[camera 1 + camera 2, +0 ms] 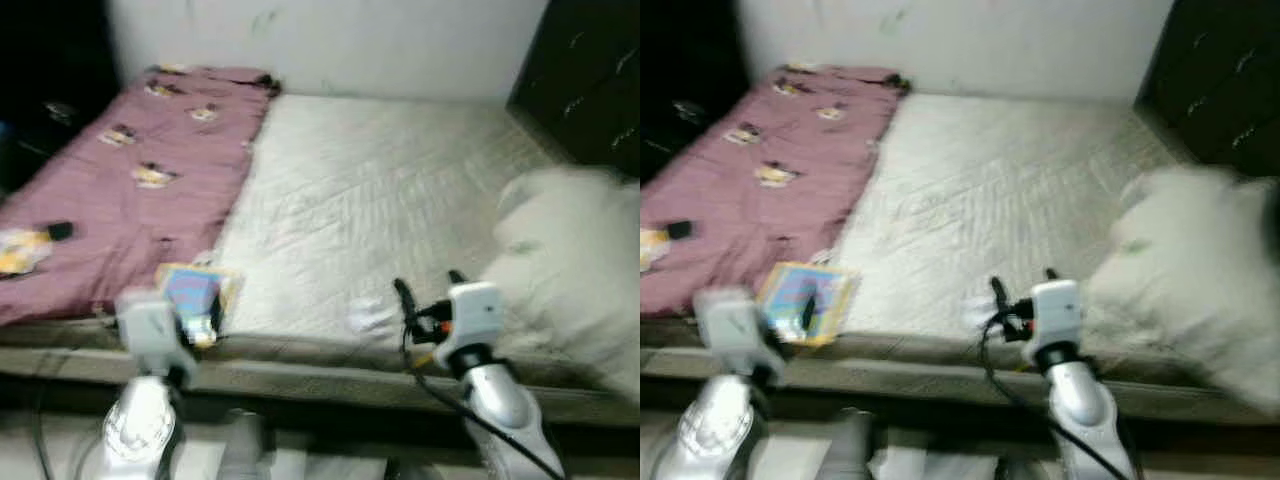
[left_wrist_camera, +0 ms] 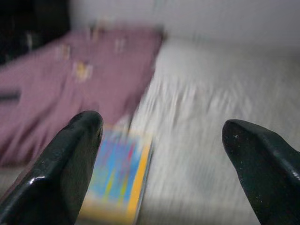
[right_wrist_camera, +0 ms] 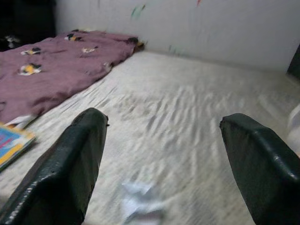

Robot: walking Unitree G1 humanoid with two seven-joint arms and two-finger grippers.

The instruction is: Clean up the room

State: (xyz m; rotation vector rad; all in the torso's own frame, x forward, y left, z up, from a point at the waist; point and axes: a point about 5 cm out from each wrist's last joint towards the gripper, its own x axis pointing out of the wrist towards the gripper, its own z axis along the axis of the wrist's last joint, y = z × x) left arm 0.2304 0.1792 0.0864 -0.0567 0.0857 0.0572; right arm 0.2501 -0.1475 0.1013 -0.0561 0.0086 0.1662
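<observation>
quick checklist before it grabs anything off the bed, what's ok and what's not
1. Left gripper open, nothing held: ok.
2. Right gripper open, nothing held: ok.
3. Colourful book at the near edge of the mattress, ahead of the left gripper: ok.
4. Crumpled white paper just ahead of the right gripper: ok.
5. Views sharp enough to aim: not ok, blurred.
6. Small dark item on the purple blanket: cannot tell what it is.
</observation>
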